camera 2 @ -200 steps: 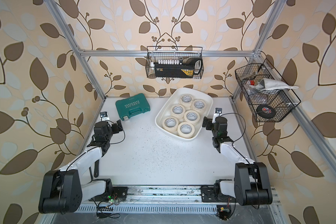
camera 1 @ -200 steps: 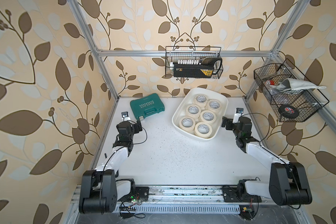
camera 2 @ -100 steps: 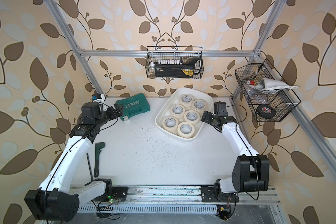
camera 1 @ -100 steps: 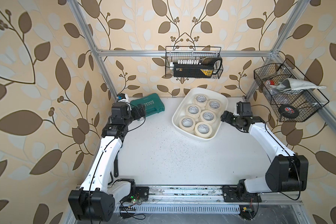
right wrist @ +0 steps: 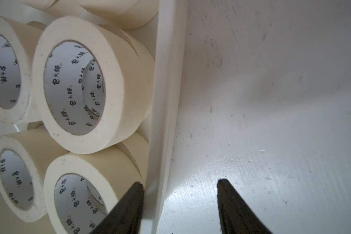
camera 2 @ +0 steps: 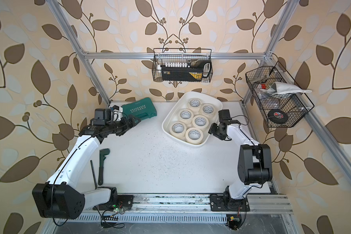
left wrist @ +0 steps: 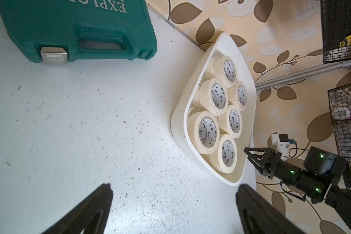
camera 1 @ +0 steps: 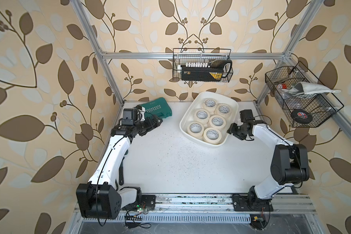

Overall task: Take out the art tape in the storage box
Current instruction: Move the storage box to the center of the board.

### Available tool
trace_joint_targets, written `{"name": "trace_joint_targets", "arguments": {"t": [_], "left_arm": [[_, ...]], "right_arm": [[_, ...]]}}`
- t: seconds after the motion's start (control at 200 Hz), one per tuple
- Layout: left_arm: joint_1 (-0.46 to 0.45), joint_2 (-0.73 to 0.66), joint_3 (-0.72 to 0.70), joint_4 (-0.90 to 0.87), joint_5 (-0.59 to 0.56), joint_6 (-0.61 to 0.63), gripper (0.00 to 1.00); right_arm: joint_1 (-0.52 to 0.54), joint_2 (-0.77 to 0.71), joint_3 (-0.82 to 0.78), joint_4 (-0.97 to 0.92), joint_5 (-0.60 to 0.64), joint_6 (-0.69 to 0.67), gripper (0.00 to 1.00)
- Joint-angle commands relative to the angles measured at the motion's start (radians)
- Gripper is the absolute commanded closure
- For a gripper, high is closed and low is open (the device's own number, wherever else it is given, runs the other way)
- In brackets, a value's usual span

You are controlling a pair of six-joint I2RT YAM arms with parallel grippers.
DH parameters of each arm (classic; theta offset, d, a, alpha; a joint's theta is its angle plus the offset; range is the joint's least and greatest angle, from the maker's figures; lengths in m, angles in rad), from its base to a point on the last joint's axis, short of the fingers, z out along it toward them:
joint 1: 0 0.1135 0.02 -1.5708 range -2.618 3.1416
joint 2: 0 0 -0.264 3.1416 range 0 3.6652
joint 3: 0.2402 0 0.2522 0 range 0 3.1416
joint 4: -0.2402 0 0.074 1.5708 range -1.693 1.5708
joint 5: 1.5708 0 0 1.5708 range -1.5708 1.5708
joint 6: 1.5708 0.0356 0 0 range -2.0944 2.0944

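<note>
Nothing is out yet: all the art tape rolls (camera 1: 206, 138) lie in the storage box (camera 1: 212, 145), my right gripper (right wrist: 180, 182) gapes unclamped astride its right wall, and my left gripper (left wrist: 174, 186) hangs wide and empty.

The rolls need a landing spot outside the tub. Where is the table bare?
Widest bare patch: middle of the table, bordered by the storage box, teal case and front rail. Crowded: the left edge, with the wrench and black rod, and the box's right side, where the right tool straddles its rim.
</note>
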Motion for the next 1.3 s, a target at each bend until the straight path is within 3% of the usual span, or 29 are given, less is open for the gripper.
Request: {"name": "trace_joint_targets", "arguments": {"t": [0.0, 0.295, 0.37, 1.015, 1.294], "left_arm": [[0.000, 0.002, 0.015, -0.016, 0.027, 0.000, 0.01], [0.000, -0.009, 0.007, -0.031, -0.015, 0.020, 0.01], [-0.001, -0.004, 0.009, -0.037, -0.010, 0.027, 0.01], [-0.029, 0.039, 0.024, -0.061, -0.026, 0.089, 0.01], [-0.101, 0.236, 0.144, -0.109, -0.051, 0.122, 0.03]], "right_arm": [[0.007, 0.037, 0.044, 0.003, -0.020, -0.004, 0.48], [0.015, 0.067, 0.050, 0.001, -0.012, -0.035, 0.94], [0.022, 0.065, 0.051, -0.006, -0.004, -0.047, 1.00], [0.225, 0.087, 0.127, -0.067, 0.003, -0.199, 1.00], [0.230, 0.091, 0.152, -0.070, 0.002, -0.246, 1.00]]}}
